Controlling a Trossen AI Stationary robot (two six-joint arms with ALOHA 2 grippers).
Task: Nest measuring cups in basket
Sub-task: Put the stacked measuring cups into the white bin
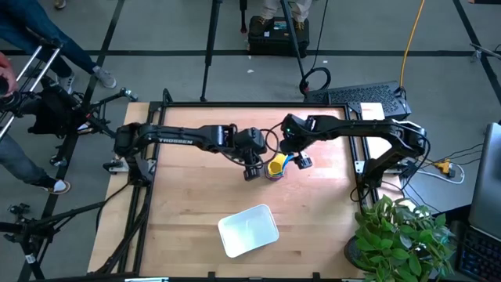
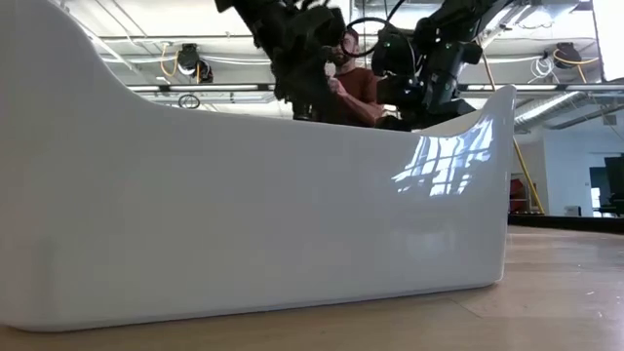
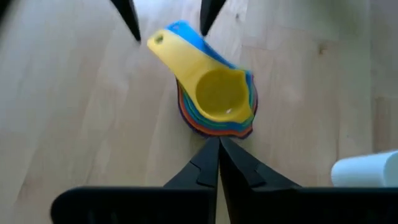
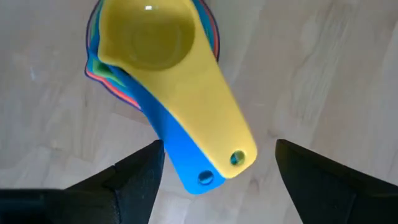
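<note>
High view: both arms flank stacked cups (image 1: 275, 166).

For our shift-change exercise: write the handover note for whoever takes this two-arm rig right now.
Left gripper: shut, empty, beside the stack of measuring cups.
Right gripper: open, fingers either side of the yellow cup handle, holding nothing.
Cups: nested on the wooden table, yellow on top, blue handle beneath.
Basket: empty, nearer the table's front edge, apart from the stack.
Done: nesting.
Left: getting the stack into the basket.
</note>
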